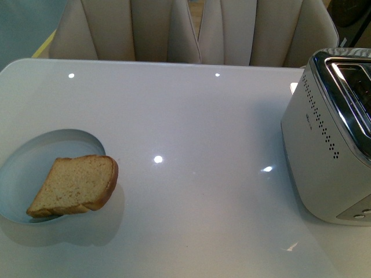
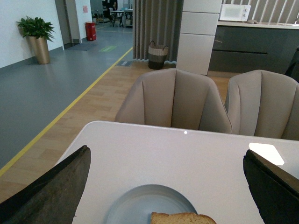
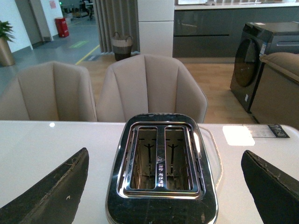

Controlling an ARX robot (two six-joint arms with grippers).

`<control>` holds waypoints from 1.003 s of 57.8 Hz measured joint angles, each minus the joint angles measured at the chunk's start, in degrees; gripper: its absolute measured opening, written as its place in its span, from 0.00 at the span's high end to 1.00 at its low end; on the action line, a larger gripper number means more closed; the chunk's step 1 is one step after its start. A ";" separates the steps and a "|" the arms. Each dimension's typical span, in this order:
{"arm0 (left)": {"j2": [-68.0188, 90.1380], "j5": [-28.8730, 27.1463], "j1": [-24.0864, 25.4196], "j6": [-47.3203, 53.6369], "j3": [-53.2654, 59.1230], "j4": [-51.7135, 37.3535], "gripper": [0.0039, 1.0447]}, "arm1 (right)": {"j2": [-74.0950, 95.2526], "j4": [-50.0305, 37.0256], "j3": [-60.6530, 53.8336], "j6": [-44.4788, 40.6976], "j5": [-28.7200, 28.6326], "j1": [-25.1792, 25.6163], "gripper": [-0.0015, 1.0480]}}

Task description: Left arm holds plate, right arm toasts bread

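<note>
In the front view the plate (image 1: 35,153) sits at the lower left of the frame, cut off by the left edge, so its full outline cannot be seen. The bread (image 1: 74,185) lies on it at a slant, and its rounded crust end seems to reach past the rim on the plate's right side. The toaster (image 1: 322,150) stands at the right edge on the white surface (image 1: 197,191), well apart from the plate. Its far side is cropped and its slots are barely visible from this angle.

The hands show only in the wrist views. In the left wrist view the left hand (image 2: 166,154) is released, with its two dark fingers (image 2: 56,191) spread to the lower corners of the frame and gripping nothing. The plate lies low between them, and only the top edge of the bread is visible at the bottom border.

The right wrist view looks across the table at the toaster's chrome top, where the wire guides inside both slots are plain to see. The right hand (image 3: 164,154) is likewise released, with a finger at each lower corner. Beige chairs (image 3: 149,88) stand beyond the surface.
</note>
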State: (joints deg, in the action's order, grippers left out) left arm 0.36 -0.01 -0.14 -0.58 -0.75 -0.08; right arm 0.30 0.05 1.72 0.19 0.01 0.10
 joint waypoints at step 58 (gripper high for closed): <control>18.36 -3.63 1.38 -17.16 -10.71 26.86 0.07 | -0.02 0.00 -0.02 0.00 -0.02 0.00 0.08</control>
State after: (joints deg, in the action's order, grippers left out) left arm 18.72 -3.64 1.23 -17.74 -11.46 26.79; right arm 0.27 0.05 1.69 0.19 -0.01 0.10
